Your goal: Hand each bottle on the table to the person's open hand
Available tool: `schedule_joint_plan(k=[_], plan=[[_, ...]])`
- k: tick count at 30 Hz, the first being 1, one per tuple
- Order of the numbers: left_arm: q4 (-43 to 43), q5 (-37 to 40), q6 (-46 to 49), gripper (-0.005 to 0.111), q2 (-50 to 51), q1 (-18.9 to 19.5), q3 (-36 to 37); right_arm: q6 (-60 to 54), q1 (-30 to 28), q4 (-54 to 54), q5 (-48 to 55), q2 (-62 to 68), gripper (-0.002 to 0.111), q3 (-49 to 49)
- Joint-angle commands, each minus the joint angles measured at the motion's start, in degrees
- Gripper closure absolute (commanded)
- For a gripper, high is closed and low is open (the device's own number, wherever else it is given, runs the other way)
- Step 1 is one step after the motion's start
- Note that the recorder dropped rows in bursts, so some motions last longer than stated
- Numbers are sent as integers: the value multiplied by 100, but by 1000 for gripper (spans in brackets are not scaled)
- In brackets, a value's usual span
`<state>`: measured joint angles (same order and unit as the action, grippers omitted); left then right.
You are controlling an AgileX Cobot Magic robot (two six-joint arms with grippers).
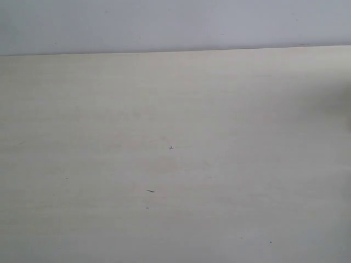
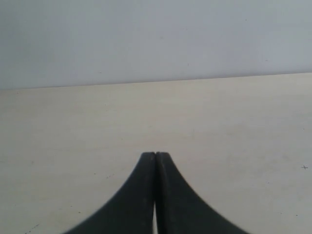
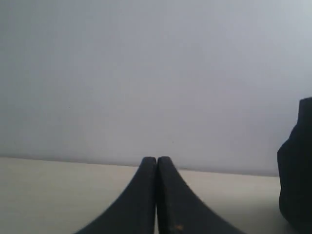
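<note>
No bottle shows in any view, and the person's open hand is out of view too. The pale beige table fills the exterior view with only a few tiny dark specks on it; neither arm appears there. In the left wrist view my left gripper is shut with nothing between its black fingers, held over bare tabletop. My right gripper is likewise shut and empty, pointing toward the table's far edge and the grey wall.
A grey wall rises behind the table's far edge. A dark object, cut off by the frame edge, stands on the table in the right wrist view; what it is cannot be told.
</note>
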<state>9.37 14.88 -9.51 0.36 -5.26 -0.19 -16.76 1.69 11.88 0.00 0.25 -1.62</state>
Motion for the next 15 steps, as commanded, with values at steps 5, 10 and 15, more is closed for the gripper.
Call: schedule_joint_plan(k=[5, 10, 15], plan=[[40, -31, 19, 107, -36, 10, 19, 186, -32, 57, 107, -25, 108, 162], [40, -31, 19, 107, -36, 10, 19, 186, -32, 145, 486, -25, 108, 162], [40, -31, 19, 107, -36, 10, 19, 186, -32, 145, 486, -25, 108, 162]])
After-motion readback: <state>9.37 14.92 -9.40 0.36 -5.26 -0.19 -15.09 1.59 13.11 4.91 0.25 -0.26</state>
